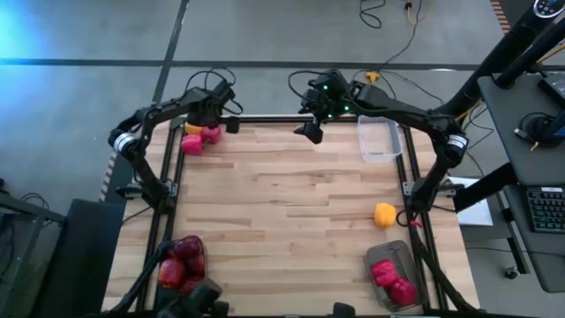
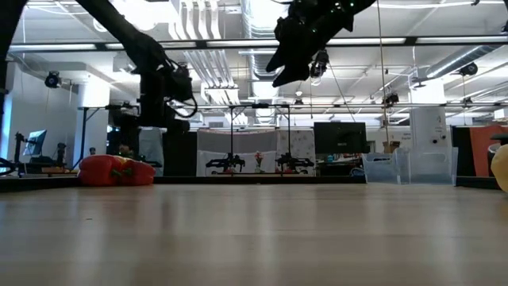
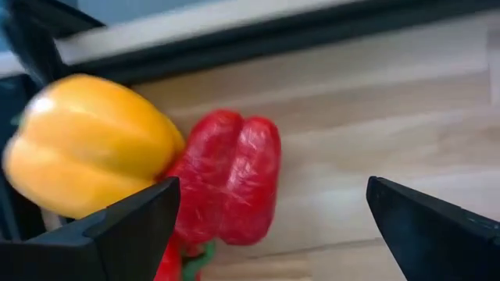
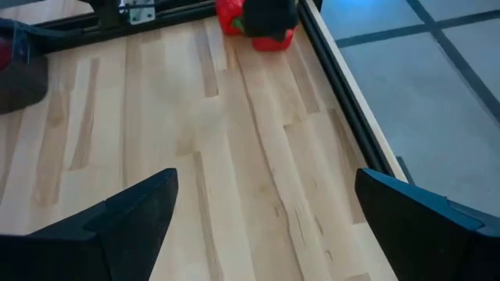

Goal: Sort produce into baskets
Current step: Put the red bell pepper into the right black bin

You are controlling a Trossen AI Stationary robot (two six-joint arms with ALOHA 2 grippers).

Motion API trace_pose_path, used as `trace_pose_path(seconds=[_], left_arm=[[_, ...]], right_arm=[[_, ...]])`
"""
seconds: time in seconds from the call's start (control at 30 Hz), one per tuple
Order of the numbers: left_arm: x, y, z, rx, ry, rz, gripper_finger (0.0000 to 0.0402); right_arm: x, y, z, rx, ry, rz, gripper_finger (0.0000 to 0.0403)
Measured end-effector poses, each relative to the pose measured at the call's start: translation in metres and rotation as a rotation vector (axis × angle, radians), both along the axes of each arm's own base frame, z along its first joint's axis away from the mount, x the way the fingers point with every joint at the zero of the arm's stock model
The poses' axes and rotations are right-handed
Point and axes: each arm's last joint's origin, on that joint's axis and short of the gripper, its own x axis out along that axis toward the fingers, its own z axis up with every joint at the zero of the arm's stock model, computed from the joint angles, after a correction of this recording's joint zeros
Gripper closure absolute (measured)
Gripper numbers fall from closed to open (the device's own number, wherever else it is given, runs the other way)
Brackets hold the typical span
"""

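Produce (image 3: 226, 187) below the open left gripper (image 3: 273, 226) apparently bears no label.

Grey floor (image 1: 265, 31), ceiling pipes (image 2: 214, 24)

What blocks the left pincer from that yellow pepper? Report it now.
Nothing visible. The open left pincer hovers just right of the yellow pepper, which touches a red pepper lying beside it. The right pincer waits open beside the clear basket.
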Motion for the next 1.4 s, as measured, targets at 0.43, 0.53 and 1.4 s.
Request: trace_pose_path(seconds=[0.43, 0.53, 1.4], left_arm=[[-0.005, 0.005, -0.022, -0.056, 0.115, -0.008, 0.0027], [-0.003, 0.002, -0.027, -0.111, 0.121, -0.048, 0.0036], [0.099, -0.102, -0.025, -0.132, -0.051, -0.461, 0.0158]], right_arm=[[-0.038, 0.047, 0.038, 0.105, 0.037, -0.002, 0.0021], [-0.046, 0.063, 0.046, 0.158, 0.050, -0.011, 0.0021], [-0.060, 0.227, 0.040, 0.049, 0.303, -0.188, 0.0021]])
